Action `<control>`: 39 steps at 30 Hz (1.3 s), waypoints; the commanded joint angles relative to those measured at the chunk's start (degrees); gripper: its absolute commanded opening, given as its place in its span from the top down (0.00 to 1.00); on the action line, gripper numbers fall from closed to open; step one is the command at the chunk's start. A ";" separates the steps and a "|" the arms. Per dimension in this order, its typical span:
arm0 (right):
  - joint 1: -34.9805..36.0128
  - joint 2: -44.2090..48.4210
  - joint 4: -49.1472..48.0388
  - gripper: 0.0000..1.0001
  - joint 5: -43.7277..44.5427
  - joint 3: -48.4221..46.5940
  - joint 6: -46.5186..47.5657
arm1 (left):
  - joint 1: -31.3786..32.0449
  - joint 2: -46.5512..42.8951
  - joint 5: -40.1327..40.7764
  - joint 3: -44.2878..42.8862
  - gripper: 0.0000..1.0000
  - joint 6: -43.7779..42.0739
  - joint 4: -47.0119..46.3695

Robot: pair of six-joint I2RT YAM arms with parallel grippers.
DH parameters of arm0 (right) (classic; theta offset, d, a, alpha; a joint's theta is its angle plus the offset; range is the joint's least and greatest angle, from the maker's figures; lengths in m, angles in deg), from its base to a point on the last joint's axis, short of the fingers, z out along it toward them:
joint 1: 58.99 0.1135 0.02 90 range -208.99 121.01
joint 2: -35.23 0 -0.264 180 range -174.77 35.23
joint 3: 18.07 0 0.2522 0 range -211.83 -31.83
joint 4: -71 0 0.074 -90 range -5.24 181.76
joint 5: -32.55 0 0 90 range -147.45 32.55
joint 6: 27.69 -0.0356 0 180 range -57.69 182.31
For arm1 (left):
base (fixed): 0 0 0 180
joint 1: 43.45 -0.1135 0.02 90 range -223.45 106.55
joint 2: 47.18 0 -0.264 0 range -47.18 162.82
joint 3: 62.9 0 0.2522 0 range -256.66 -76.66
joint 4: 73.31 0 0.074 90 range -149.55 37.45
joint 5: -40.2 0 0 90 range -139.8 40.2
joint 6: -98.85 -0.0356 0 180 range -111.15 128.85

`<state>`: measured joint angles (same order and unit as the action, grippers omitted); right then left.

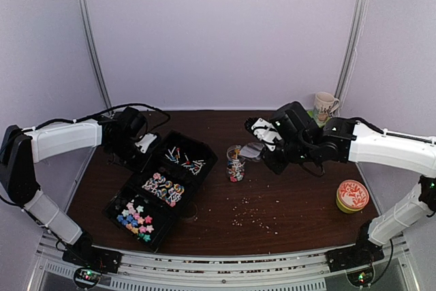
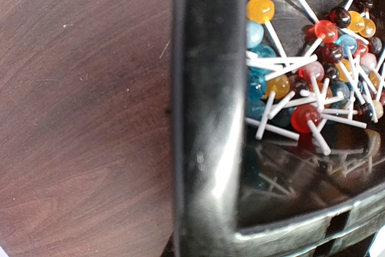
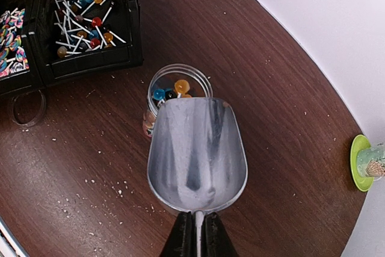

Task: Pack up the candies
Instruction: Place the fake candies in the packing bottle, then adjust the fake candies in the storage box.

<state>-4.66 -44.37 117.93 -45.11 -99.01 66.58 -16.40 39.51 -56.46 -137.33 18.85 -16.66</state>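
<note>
- Top external view: the tray point(image 1: 196, 146) lies slantwise left of centre. Its three bins keep the candies point(image 1: 163, 189) sorted by kind: lollipops point(image 1: 184, 158) at the far end, swirls in the middle, stars nearest the arm bases.
- The jar point(image 1: 235, 164) stands upright just right of the tray's far end, so the carry from bin to jar is short.
- The left claw point(image 1: 144, 146) sits partway along the tray's left long side. In its wrist view the rim runs straight down to where the jaws would meet, but the fingers themselves are out of frame. The claw is closed down, and I judge it is pinching that rim to steady the tray while the other arm scoops.
- The right claw point(image 3: 195, 240) is clenched on the thin handle of the scoop point(image 3: 197, 151), right at the handle's end, so the bowl reaches out ahead.
- In the right wrist view the scoop's lip overlaps the jar's near rim and the bowl looks empty. That pose fits pouring, since a lip over the mouth sends sweets in and not onto the table.
- The jar holds some candies: a blue and an orange lollipop head show at the mouth, with mixed colours lower down. Most candies lie in the tray, so I judge the packing far from done.
- Pale crumbs point(image 1: 248, 212) dot the table on the near side of the jar. They are no part of the job.
- The next move likely calls for taking the scoop to a bin for a load. Lollipop sticks tangle and could catch on the jar's narrow mouth.
</note>
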 commanded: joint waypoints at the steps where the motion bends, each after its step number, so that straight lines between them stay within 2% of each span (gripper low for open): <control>1: -0.27 -0.84 2.76 1.00 1.07 -2.90 -0.28 | -0.61 -2.77 -3.05 -3.32 1.00 1.34 -3.29; 15: -0.22 -6.68 15.81 1.00 -0.79 -13.99 -0.49 | -0.59 -2.59 -3.32 -3.32 1.00 1.41 -3.33; 26: -0.27 -9.28 19.35 1.00 -0.74 -19.72 -0.24 | -0.67 -2.61 -3.53 -3.35 1.00 1.27 -3.34; 33: 0.62 -0.11 5.70 1.00 -0.08 -10.81 3.29 | -0.63 -2.68 -4.32 -3.37 1.00 1.25 -3.38; 39: 0.73 6.54 -2.69 1.00 -4.41 -4.34 3.46 | -1.35 -2.78 -7.87 -3.03 1.00 1.46 -4.32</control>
<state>-4.23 -42.01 124.14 -46.95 -106.50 69.45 -16.64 39.51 -57.95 -137.33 18.85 -16.68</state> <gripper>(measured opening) 0.058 0.076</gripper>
